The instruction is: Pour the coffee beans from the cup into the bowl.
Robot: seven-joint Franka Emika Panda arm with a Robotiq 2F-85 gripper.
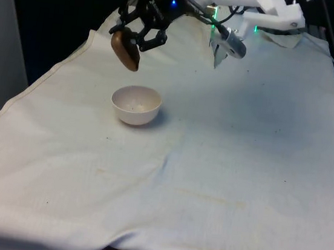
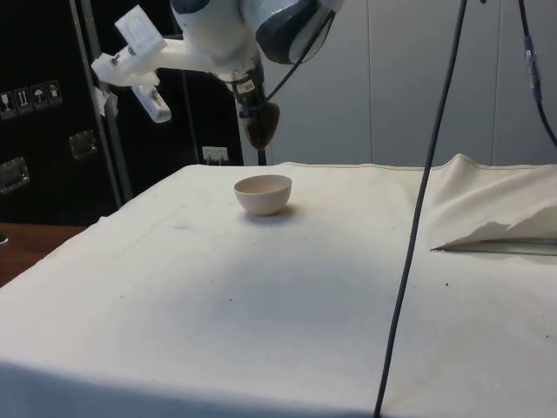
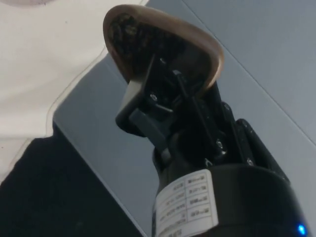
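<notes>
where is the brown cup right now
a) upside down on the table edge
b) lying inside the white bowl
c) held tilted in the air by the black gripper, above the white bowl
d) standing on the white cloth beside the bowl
c: the black gripper grips the small brown cup tilted in mid-air, clear of the white round bowl, which sits on the white cloth.

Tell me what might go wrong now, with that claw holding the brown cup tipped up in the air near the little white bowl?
1. The tilted brown cup hangs high above the small white bowl, so beans could land on the white cloth.
2. The black claw grips the cup by its rim; tipping further might let it slip.
3. The bowl looks light; a falling cup could knock it.
</notes>
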